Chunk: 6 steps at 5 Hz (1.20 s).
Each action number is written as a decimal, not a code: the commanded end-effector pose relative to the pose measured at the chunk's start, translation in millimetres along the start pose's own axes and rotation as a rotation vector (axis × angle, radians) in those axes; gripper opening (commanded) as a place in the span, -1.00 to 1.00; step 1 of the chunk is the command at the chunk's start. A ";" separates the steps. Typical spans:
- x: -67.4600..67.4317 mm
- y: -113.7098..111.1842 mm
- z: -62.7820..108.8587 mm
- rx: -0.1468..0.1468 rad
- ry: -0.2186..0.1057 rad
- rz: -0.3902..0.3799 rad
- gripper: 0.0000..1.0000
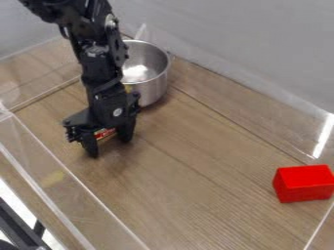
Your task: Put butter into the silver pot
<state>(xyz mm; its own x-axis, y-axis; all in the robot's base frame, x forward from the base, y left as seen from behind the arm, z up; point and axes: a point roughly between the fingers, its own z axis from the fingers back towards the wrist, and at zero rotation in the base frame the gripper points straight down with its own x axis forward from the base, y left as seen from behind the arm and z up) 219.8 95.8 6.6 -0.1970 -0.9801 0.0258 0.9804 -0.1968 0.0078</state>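
1 black gripper (102, 133) points down at the table (196, 156), seemingly placed there to straddle the butter (104, 136), mostly hidden between its 2 fingers; I cannot tell whether they pinch it. Behind the gripper, the silver pot (146, 71) awaits, likely for the drop

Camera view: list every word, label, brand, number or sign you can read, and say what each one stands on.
No text can be read anywhere.
Butter: mostly hidden by the hand; any lettering is too small and blurred to read.
Red block: no lettering visible.
Pot: no lettering visible.
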 end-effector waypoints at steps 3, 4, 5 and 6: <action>-14.6 22.4 13.4 0.003 -0.015 0.001 1.00; -23.4 28.1 13.3 0.007 -0.015 -0.012 1.00; -24.2 32.2 17.6 0.015 -0.013 0.022 -1.00; -24.3 35.9 21.5 0.022 -0.013 0.056 -1.00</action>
<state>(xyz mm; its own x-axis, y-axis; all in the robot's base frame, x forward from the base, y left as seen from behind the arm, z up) 247.0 109.8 14.2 -0.1483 -0.9865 0.0698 0.9884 -0.1502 -0.0220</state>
